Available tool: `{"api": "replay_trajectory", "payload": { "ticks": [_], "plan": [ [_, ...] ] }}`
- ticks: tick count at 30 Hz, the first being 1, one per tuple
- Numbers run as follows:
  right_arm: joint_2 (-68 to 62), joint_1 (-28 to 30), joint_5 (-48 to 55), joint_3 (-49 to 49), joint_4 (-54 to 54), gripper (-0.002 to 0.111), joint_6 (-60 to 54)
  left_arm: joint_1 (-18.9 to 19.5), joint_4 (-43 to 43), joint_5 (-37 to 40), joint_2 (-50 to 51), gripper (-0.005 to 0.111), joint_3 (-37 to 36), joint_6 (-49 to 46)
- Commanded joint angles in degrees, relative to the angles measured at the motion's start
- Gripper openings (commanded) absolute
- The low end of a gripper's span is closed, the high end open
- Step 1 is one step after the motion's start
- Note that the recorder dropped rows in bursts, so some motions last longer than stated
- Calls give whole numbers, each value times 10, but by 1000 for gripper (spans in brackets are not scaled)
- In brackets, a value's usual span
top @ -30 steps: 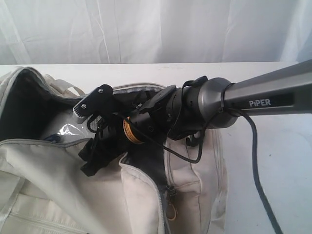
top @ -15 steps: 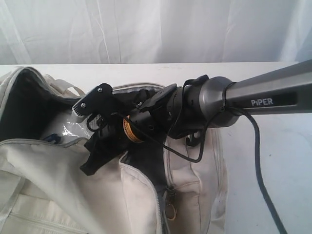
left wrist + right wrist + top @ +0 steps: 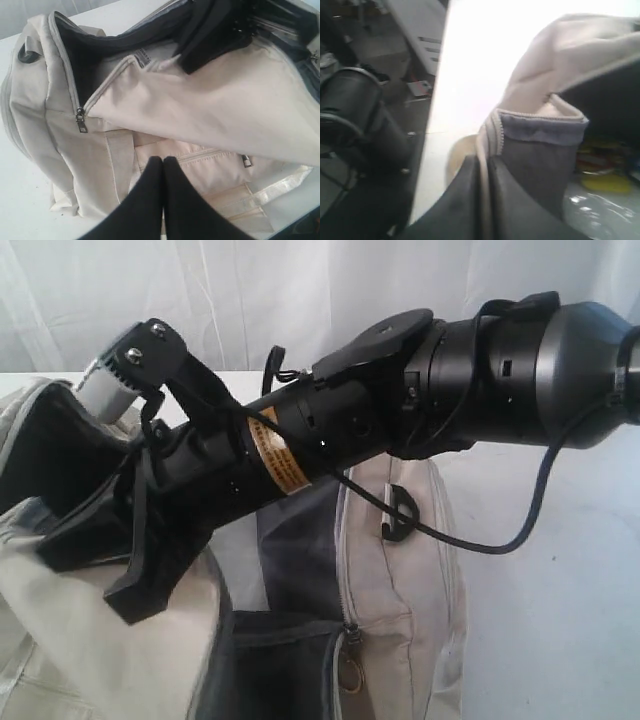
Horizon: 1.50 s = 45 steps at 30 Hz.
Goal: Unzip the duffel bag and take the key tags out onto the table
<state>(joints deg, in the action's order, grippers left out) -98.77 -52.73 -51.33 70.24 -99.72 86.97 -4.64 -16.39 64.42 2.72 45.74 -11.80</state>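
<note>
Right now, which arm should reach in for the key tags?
Left, probably. The right hand is shut on the flap edge of the duffel bag, holding it up; the left hand is shut, empty, outside. The key tags lie inside.

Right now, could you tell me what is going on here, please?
The right gripper is shut on the zippered flap edge of the duffel bag, holding it up so the bag is open. Blurred coloured pieces inside look like the key tags, not yet out on the table. The left gripper hangs shut by the bag, holding nothing.
</note>
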Motion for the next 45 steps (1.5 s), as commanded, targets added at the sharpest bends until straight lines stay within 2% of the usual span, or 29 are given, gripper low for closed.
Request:
{"api": "replay_trajectory", "payload": {
  "ticks": [1,10,12,15,20,22,28,31,38,42,45],
  "plan": [
    [8,-39,-74,-1,-2,0,3,-1,6,-22,-4,0,-3,-2],
    [-15,-135,-74,-2,-2,0,3,-1,7,-19,-4,0,-3,-2],
    [-20,-144,-74,-3,-2,4,3,-1,7,-19,-4,0,-3,-2],
    [-25,-152,-61,-4,-2,18,3,-1,7,-19,-4,0,-3,-2],
    [-28,-152,-24,-4,-2,57,3,-1,7,-19,-4,0,-3,-2],
    [-28,-152,-23,-4,-2,67,3,-1,7,-19,-4,0,-3,-2],
    [-20,-152,17,-1,-2,62,2,-1,11,-19,-4,0,-3,-2],
    [-10,-152,107,-1,-2,61,0,-1,15,-19,-4,0,-3,-2],
    [-5,-152,404,-1,13,61,2,-1,23,-36,-4,0,-3,-2],
    [-18,-152,473,-1,46,61,2,-1,33,-49,-4,0,-3,2],
    [-40,-152,486,-1,71,61,2,-1,35,-49,-4,0,-3,3]
  ]
}}
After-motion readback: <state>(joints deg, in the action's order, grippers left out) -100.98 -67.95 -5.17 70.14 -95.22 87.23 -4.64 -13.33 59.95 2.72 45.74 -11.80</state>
